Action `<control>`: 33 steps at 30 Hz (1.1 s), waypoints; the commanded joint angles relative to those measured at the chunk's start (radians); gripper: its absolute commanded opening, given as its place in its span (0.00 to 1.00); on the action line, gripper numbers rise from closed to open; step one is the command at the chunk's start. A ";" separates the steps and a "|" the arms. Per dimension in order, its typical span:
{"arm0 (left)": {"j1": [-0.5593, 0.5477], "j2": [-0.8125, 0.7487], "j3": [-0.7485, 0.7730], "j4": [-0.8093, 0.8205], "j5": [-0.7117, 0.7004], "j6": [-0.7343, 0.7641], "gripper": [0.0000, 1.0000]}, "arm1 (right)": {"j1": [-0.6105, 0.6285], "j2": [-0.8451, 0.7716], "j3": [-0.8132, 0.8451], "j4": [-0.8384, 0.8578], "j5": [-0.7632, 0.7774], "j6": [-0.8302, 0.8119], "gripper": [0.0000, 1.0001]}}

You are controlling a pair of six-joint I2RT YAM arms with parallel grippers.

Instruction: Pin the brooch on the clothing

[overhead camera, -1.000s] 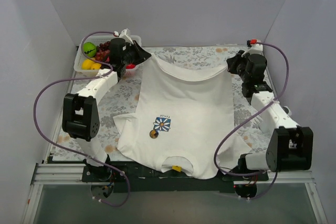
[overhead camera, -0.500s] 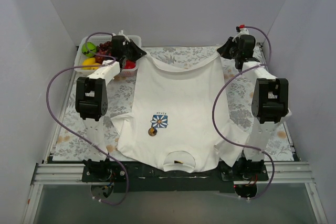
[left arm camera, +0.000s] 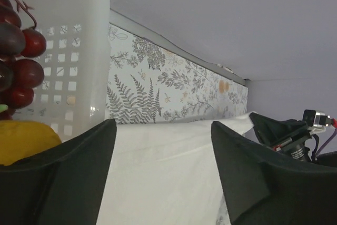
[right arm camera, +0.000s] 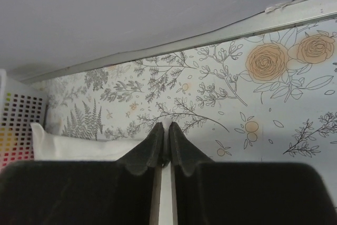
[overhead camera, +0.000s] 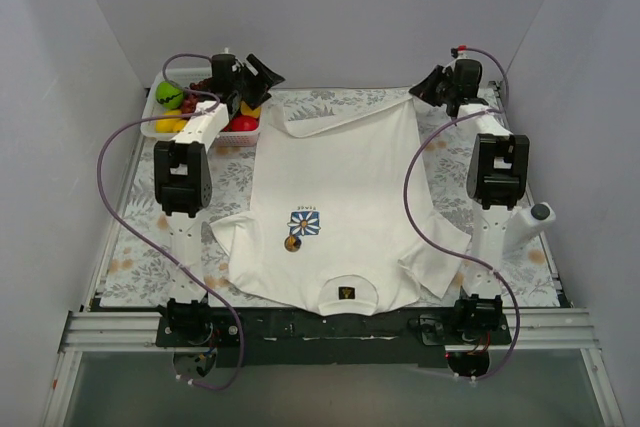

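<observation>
The clothing (overhead camera: 345, 187), a white T-shirt, lies flat on the table with its neck label toward the near edge. The brooch (overhead camera: 291, 243), a small dark disc, sits on the chest just below the blue-and-white flower print (overhead camera: 307, 223). My left gripper (overhead camera: 266, 73) is open over the far left hem corner. In the left wrist view white shirt cloth (left arm camera: 163, 172) lies below the gap of that gripper (left arm camera: 163, 130), untouched. My right gripper (overhead camera: 422, 88) is shut on the far right hem corner. In the right wrist view a bit of white fabric shows between the tips of the right gripper (right arm camera: 166, 126).
A white perforated basket (overhead camera: 158, 131) stands at the far left beside the left gripper. It holds grapes (left arm camera: 21, 72), a yellow fruit (left arm camera: 23, 138) and a green ball (overhead camera: 169, 94). A floral cloth (overhead camera: 235, 182) covers the table. Grey walls close in at the back and sides.
Both arms have stretched toward the far edge, drawing the hem away and flattening the shirt. The left gripper has opened and let go of its hem corner; the right stays shut.
</observation>
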 commanded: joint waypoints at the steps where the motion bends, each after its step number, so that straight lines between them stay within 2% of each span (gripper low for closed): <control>1: 0.041 -0.024 0.064 0.042 0.034 -0.082 0.78 | -0.055 0.019 0.089 0.147 -0.021 0.153 0.28; 2: 0.042 -0.024 0.074 0.052 0.046 -0.082 0.84 | -0.058 0.029 0.108 0.148 -0.021 0.168 0.39; 3: 0.042 -0.028 0.088 0.049 0.068 -0.076 0.86 | -0.059 0.036 0.135 0.139 -0.022 0.164 0.56; 6: 0.042 -0.091 0.079 0.055 0.108 -0.045 0.92 | -0.059 0.017 0.192 0.077 -0.022 0.113 0.78; 7: 0.042 -0.115 0.036 0.056 0.111 -0.038 0.93 | -0.059 0.004 0.169 0.053 -0.024 0.102 0.79; 8: 0.042 -0.147 -0.002 0.061 0.112 -0.021 0.94 | -0.058 -0.042 0.146 0.043 -0.024 0.092 0.86; 12: 0.041 -0.327 -0.211 0.065 0.119 0.031 0.95 | -0.055 -0.223 -0.093 0.043 -0.042 0.047 0.87; 13: 0.041 -0.418 -0.269 0.062 0.111 0.047 0.95 | -0.052 -0.265 -0.148 0.039 -0.048 0.029 0.87; 14: 0.039 -0.460 -0.368 0.053 0.100 0.057 0.94 | -0.047 -0.353 -0.271 0.030 -0.047 0.016 0.87; 18: 0.039 -0.690 -0.602 -0.029 -0.001 0.154 0.89 | 0.006 -0.565 -0.525 -0.034 0.007 -0.057 0.87; 22: 0.038 -0.875 -0.775 -0.138 -0.107 0.217 0.85 | 0.111 -0.708 -0.668 -0.162 0.101 -0.145 0.86; 25: 0.039 -0.985 -0.906 -0.186 -0.130 0.228 0.82 | 0.158 -0.812 -0.777 -0.239 0.148 -0.178 0.84; 30: 0.039 -1.126 -1.073 -0.250 -0.133 0.211 0.73 | 0.195 -1.065 -1.030 -0.219 0.195 -0.151 0.80; 31: 0.039 -1.143 -1.113 -0.260 -0.133 0.205 0.66 | 0.195 -1.105 -1.120 -0.213 0.212 -0.145 0.79; 32: 0.039 -1.157 -1.130 -0.275 -0.133 0.197 0.52 | 0.195 -1.185 -1.159 -0.202 0.223 -0.134 0.77; 33: 0.039 -1.169 -1.147 -0.281 -0.121 0.194 0.47 | 0.195 -1.223 -1.200 -0.202 0.235 -0.123 0.71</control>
